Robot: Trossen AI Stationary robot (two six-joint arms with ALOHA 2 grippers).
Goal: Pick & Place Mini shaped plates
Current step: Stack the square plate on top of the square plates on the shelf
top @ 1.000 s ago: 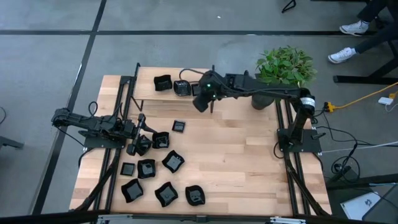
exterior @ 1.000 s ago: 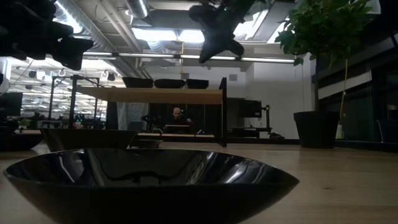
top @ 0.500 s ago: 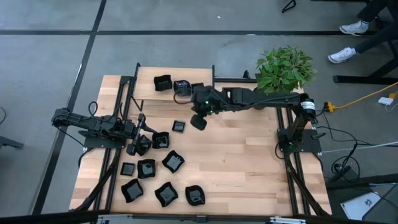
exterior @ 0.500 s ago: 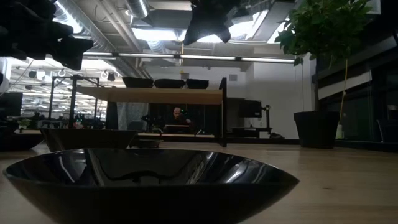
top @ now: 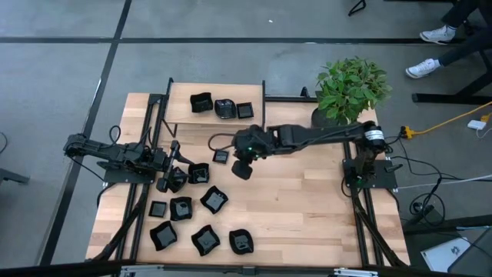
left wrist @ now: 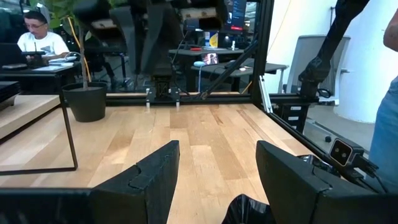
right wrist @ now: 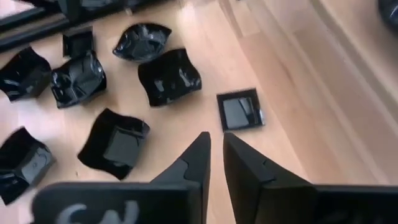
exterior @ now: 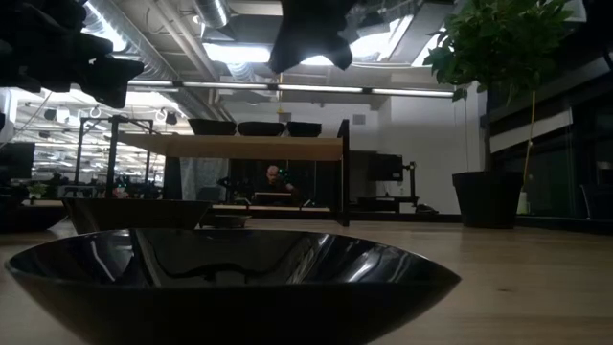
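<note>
Plates (top: 201,208) mostly sit in a loose cluster on the front-left part of the wooden table (top: 300,200) — black glossy dishes, square and wavy-edged, some touching, others slightly apart. One small square plate (top: 221,156) lies on its own nearer mid-table, and three more plates (top: 223,106) line up on the raised shelf (top: 181,96) at the back. My right gripper (top: 241,168) reaches out over the middle of the table, just beside that lone square plate, up off the wood — my right wrist view looks down on the same square plate (right wrist: 240,112) and on the cluster beyond it. My fingers (right wrist: 193,163) there stand nearly together with only a thin slit between them, nothing held. My left gripper (top: 167,180) waits at the left edge of the table, right against the near end of the cluster; its fingers (left wrist: 152,177) are about half open, with nothing clamped — a dark plate edge (left wrist: 249,210) shows low between them. Potted plant (top: 350,88) stands at the back right corner. In the low view, one big plate (exterior: 230,283) fills the foreground. A person (left wrist: 40,40) sits at a desk beyond the table.
</note>
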